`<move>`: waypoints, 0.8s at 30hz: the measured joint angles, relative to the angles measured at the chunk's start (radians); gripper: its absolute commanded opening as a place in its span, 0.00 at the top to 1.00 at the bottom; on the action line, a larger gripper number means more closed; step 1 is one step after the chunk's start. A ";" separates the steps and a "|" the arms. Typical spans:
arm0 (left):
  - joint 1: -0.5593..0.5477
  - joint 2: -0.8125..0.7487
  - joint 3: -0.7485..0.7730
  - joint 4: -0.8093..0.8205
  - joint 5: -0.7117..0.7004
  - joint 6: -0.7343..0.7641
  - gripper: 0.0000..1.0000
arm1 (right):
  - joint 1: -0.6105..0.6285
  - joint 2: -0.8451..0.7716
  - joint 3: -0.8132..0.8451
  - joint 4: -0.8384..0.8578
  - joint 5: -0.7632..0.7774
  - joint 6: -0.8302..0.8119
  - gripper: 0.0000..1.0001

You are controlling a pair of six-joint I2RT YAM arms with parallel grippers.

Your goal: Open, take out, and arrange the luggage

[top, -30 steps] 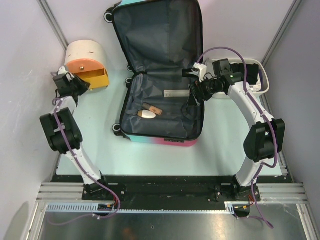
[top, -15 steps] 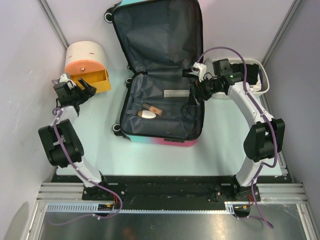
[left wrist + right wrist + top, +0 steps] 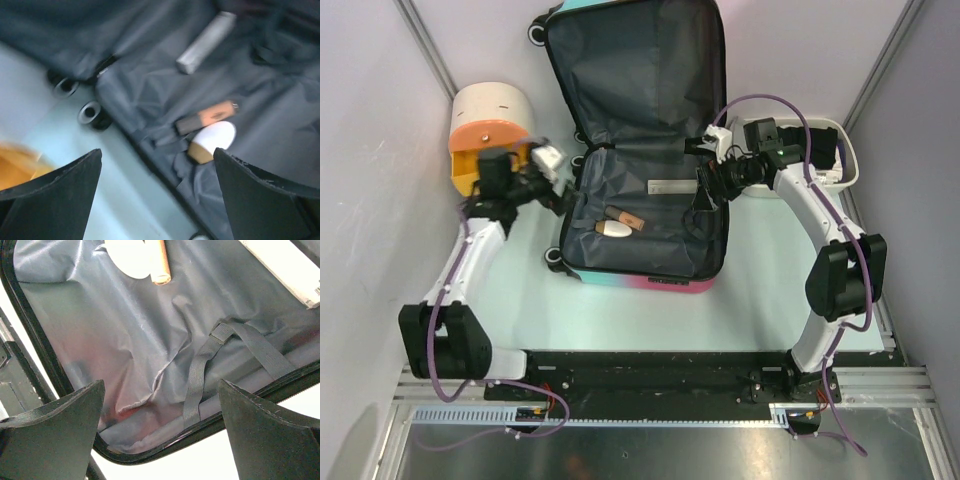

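Luggage (image 3: 638,150) is lying open at top center of the overhead view, lid flipped toward the top edge, grey lining showing. Left gripper (image 3: 552,190) is hovering at its left rim, fingers spread wide, gripping nothing. Right gripper (image 3: 704,192) is hanging over the lower half's right side, also spread wide, empty. White oval item (image 3: 613,229), orange stick (image 3: 626,215) and pale flat bar (image 3: 670,186) are lying inside. Drawer box (image 3: 490,120) is sitting upper left, white basin (image 3: 845,160) upper right.
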 measured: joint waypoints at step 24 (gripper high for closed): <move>-0.427 0.595 0.260 -0.187 -0.206 0.785 0.31 | -0.117 -0.154 -0.143 0.042 0.051 0.081 0.00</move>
